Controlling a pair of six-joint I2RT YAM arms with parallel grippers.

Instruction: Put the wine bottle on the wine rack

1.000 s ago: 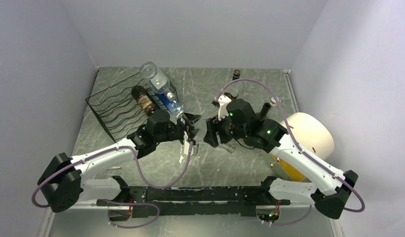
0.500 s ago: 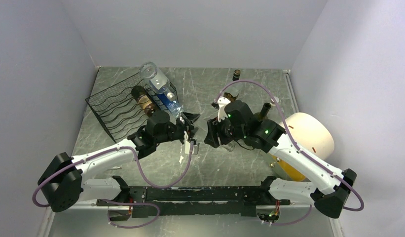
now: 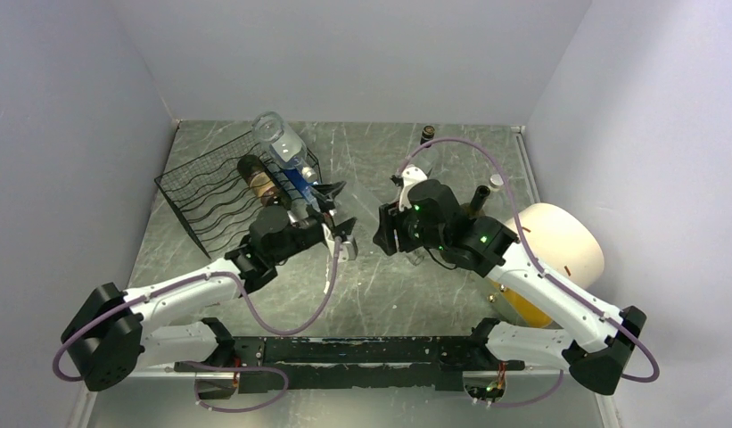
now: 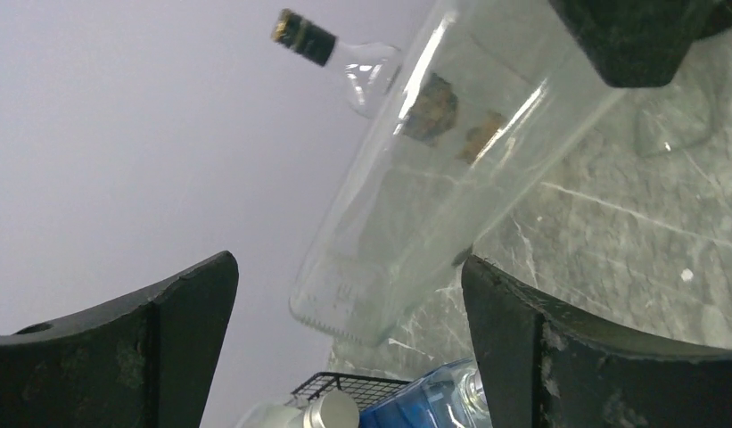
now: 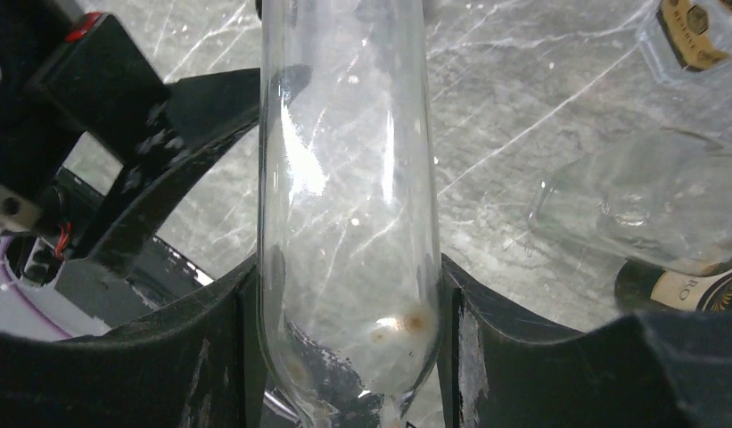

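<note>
Right gripper is clamped on the clear wine bottle, held at mid frame in the top view. In the left wrist view the bottle's long axis runs from upper right down to lower left, its broad end toward the left gripper, which gapes wide with nothing in it. The wine rack lies upper left, beyond the left gripper. That arm is nearer it, but has just handed the bottle to the right one.
</note>
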